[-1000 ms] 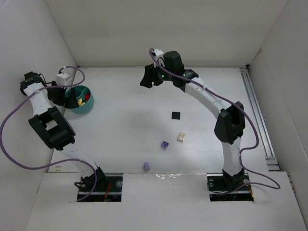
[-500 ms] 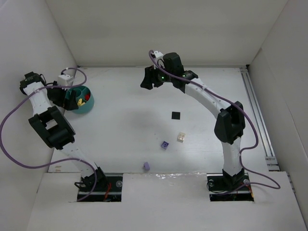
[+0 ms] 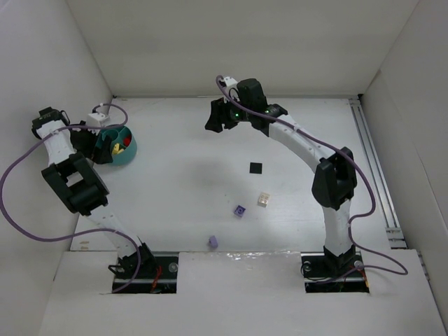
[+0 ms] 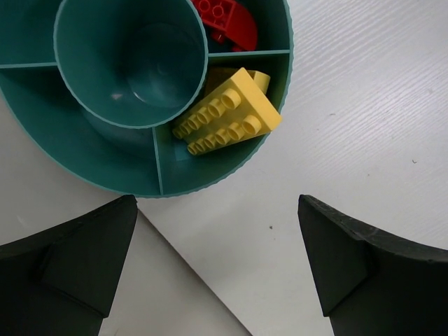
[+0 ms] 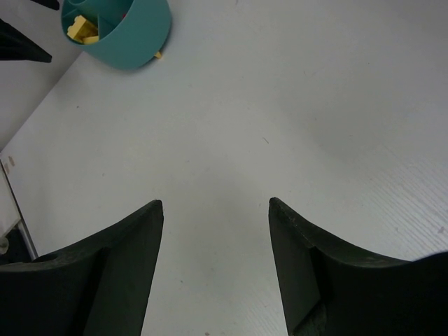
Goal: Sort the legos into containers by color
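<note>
Your right hand point(image 3: 217, 117), half open and empty, is nearer: the black square point(image 3: 256, 168) lies near-right of it. Your left hand point(image 4: 217, 203) gapes empty beside the bowl point(image 3: 129, 155).

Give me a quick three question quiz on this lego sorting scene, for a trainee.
1. True or false: inside the teal bowl, a partition separates the yellow bricks from the red bricks.
2. Which loose piece lies farthest from the arm bases? A black square, B cream brick, C purple brick.
3. Is the left claw holding anything?
Key: 1 true; 2 A; 3 no, it is open and empty.
</note>
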You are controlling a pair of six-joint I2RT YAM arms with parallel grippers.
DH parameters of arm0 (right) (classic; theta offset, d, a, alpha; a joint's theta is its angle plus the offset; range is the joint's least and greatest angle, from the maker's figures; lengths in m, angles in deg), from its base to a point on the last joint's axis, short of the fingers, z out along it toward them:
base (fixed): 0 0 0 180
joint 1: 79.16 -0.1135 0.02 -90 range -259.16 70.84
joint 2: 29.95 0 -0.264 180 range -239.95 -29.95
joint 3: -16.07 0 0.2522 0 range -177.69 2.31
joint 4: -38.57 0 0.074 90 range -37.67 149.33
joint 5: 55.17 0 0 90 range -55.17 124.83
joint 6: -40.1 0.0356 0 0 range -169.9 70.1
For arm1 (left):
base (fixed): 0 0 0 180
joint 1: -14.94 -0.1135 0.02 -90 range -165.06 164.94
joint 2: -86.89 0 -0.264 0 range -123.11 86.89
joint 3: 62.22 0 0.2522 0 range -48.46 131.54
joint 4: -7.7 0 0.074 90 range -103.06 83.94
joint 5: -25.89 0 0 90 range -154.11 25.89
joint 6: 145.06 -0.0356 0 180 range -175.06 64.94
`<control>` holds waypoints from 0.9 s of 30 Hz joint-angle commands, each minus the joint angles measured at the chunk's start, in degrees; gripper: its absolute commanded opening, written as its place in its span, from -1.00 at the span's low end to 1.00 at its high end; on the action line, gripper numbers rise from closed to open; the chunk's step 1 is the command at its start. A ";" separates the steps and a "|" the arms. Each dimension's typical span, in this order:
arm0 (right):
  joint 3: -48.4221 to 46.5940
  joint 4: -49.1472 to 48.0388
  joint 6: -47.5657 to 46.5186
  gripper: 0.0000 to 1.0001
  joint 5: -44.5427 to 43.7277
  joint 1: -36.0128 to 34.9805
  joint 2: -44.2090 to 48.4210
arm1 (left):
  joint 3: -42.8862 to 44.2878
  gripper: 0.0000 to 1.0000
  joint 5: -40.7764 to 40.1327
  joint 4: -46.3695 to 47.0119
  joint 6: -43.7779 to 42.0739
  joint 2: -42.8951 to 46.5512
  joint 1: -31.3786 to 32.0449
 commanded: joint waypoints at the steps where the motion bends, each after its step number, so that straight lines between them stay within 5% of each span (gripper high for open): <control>1: 0.02 -2.37 -0.66 0.36 0.71 -0.26 3.76 | -2.20 1.00 -0.50 -0.20 -1.78 1.25 -0.11; 27: 1.08 -2.37 -1.19 0.36 0.80 -0.26 4.29 | -12.22 1.00 2.30 -3.54 -9.78 11.00 6.83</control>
